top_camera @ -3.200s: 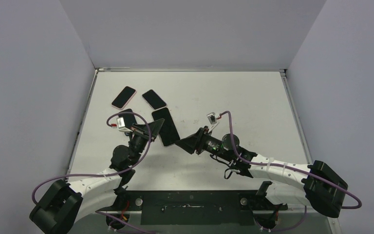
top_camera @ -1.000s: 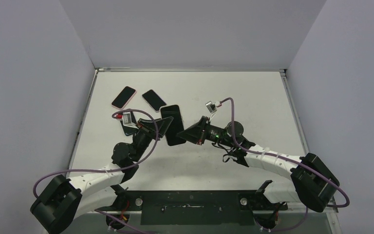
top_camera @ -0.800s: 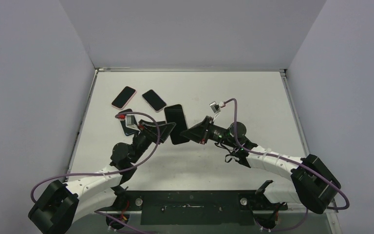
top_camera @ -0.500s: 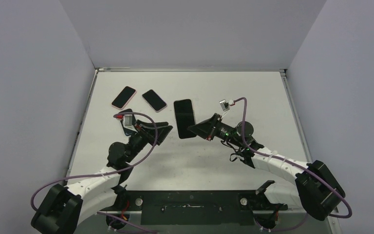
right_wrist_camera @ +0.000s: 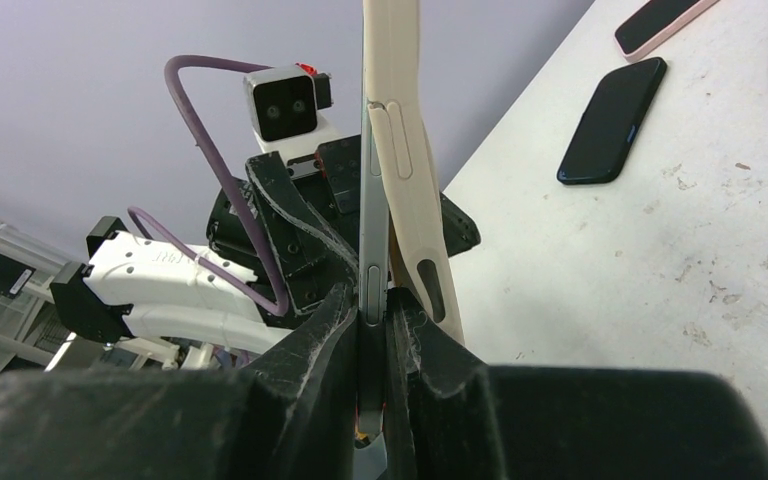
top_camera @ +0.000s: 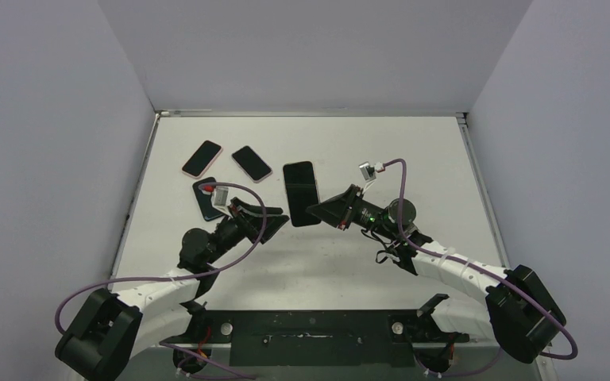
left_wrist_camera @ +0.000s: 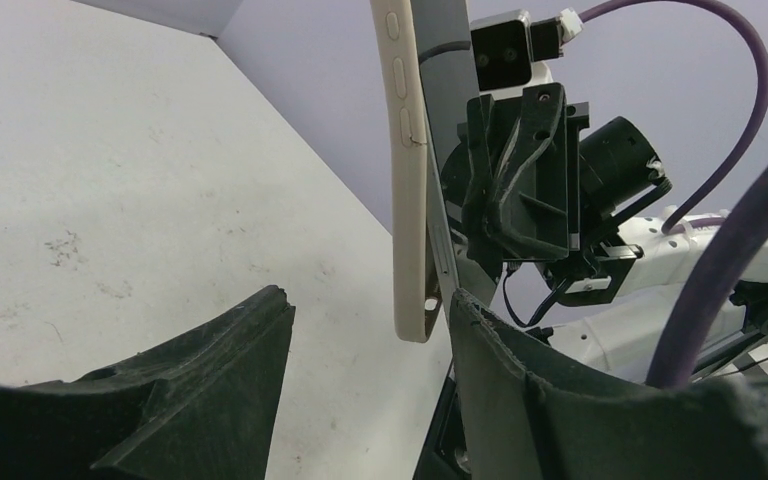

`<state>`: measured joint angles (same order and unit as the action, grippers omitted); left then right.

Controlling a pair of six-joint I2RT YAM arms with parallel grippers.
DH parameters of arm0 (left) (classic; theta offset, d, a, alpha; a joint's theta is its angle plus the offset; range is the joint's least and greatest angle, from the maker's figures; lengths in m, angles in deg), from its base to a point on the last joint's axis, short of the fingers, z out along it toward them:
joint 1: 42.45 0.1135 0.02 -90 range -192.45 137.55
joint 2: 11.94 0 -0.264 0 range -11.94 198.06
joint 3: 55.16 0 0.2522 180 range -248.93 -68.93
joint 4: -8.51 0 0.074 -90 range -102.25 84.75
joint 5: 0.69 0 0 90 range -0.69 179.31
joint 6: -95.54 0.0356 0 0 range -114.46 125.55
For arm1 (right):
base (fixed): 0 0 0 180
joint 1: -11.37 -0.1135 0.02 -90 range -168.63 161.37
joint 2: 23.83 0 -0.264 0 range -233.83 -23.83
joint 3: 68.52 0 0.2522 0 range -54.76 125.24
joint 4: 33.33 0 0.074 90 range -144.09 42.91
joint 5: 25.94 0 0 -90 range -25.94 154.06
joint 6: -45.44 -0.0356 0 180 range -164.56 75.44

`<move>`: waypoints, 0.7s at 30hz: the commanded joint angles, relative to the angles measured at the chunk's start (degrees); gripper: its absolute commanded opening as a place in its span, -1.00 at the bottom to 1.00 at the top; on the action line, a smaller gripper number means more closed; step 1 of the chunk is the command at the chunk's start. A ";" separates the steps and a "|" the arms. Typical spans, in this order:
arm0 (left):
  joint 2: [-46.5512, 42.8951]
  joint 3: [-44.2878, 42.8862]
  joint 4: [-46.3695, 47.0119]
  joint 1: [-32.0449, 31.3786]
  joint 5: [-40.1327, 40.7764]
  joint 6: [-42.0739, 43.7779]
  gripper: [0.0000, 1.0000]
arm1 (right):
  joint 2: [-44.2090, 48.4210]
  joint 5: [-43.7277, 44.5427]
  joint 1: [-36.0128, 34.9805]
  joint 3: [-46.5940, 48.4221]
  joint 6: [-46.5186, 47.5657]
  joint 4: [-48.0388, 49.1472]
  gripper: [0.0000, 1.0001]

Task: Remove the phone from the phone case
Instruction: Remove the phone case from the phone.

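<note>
phone (right_wrist_camera: 372,240) pinched in right pincer (right_wrist_camera: 372,325), case (left_wrist_camera: 409,190) between spread left pincer (left_wrist_camera: 370,310)

The flat white bench (top_camera: 381,151) is flecked with faint grey scuffs. The slim black-glass phone (top_camera: 300,193) has a grey metal rim, and the cream rubbery phone case (left_wrist_camera: 407,180) is plain, with no pattern. One flat pink-edged phone (top_camera: 202,158) and a second pink-edged phone (top_camera: 252,163) show black screens. A dark slab phone (right_wrist_camera: 612,120) is black with a blue edge. The left tool (left_wrist_camera: 370,310) and right tool (right_wrist_camera: 372,300) are matte black, the thick looping cable (left_wrist_camera: 725,285) is purple, and the smooth enclosure walls (top_camera: 302,55) are pale lilac-grey.
</note>
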<state>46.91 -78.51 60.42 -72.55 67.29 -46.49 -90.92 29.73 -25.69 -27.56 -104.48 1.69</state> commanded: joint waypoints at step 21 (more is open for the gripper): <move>7.50 -4.38 12.71 -0.17 -7.39 -4.48 0.06 | 1.06 -1.81 -0.27 1.18 -1.50 9.55 -1.00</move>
<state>53.53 -79.49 66.01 -72.47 61.94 -49.22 -90.90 28.79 -25.74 -27.56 -105.50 3.24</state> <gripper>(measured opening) 0.530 0.118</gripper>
